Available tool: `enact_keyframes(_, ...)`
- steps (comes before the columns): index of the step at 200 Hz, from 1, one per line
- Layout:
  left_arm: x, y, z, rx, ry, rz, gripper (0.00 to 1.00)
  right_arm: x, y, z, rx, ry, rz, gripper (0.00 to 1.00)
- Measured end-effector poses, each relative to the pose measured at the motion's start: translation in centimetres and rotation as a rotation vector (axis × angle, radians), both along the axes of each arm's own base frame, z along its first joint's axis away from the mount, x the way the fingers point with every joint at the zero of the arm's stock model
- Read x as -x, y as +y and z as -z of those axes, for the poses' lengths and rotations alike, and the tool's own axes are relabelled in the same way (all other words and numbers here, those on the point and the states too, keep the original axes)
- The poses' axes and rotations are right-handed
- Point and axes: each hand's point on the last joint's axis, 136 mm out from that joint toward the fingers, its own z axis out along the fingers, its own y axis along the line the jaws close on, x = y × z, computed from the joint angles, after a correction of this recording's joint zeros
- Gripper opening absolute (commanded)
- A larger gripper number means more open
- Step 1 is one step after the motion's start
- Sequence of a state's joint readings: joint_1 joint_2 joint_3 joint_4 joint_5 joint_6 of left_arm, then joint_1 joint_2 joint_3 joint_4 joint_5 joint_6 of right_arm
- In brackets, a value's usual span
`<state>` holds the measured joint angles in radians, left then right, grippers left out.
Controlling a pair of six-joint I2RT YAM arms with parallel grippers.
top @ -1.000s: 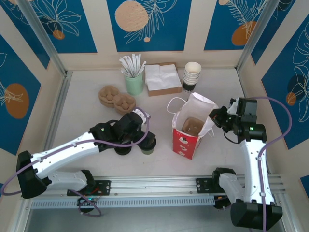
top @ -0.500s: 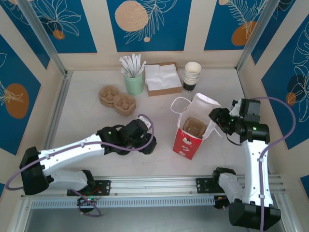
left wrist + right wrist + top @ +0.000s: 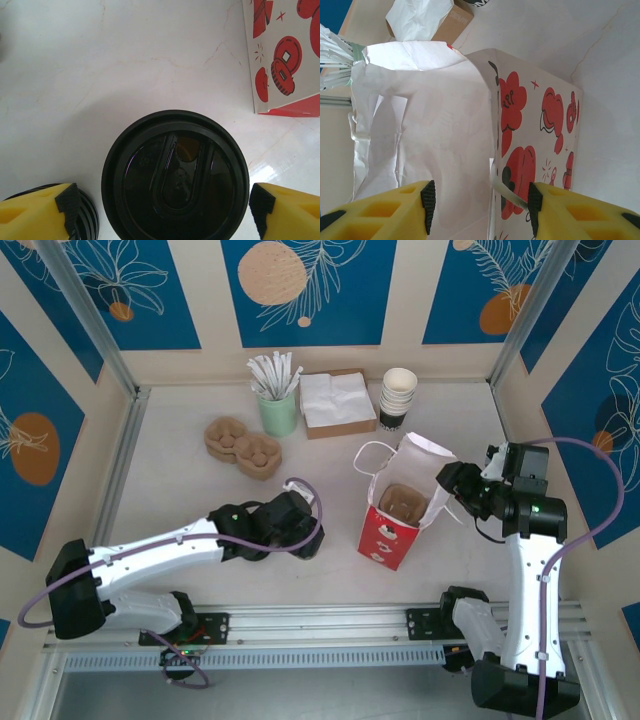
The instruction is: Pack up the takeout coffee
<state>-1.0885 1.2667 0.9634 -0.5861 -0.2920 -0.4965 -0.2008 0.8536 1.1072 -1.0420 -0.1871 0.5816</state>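
The takeout coffee [image 3: 175, 175] stands on the white table, its round black lid seen from straight above. My left gripper [image 3: 164, 202] is open and straddles it: the right pad sits close to the lid's rim, and the left pad stands a small gap away. In the top view that gripper [image 3: 298, 530] hovers over the cup [image 3: 313, 544], left of the red-and-white paper bag [image 3: 385, 535]. My right gripper [image 3: 481, 201] is open at the bag's right rim [image 3: 492, 115], with the bag's wall and a handle strip between its fingers, ungripped.
A low stack of black lids [image 3: 86, 222] lies just left of the coffee. A brown cup carrier [image 3: 402, 502] sits inside the bag. At the back are pulp carriers [image 3: 243, 445], a green cup of sticks [image 3: 277, 408], a napkin box [image 3: 335, 402] and stacked white cups [image 3: 398, 395].
My left gripper came down and settled over the coffee. My right gripper went from shut to open at the bag's rim and shifted slightly right.
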Motion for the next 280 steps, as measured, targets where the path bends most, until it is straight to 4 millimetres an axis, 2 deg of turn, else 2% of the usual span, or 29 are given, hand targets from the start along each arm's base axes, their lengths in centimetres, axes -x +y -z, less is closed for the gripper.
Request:
enact_keyframes(72, 0.5, -0.5, 1.3, -0.035, 0.014, 0.002, 0.86, 0.0, -0.2, 0.0, 0.0, 0.0, 0.009, 0.54)
enact_keyframes(140, 0.8, -0.6, 1.9, -0.055, 0.014, -0.009, 0.81, 0.1, -0.3, -0.2, 0.001, -0.009, 0.013, 0.54)
enact_keyframes(280, 0.7, -0.7, 2.2, -0.083, 0.01, -0.026, 0.78, 0.1, -0.6, -0.3, -0.011, -0.018, 0.023, 0.55)
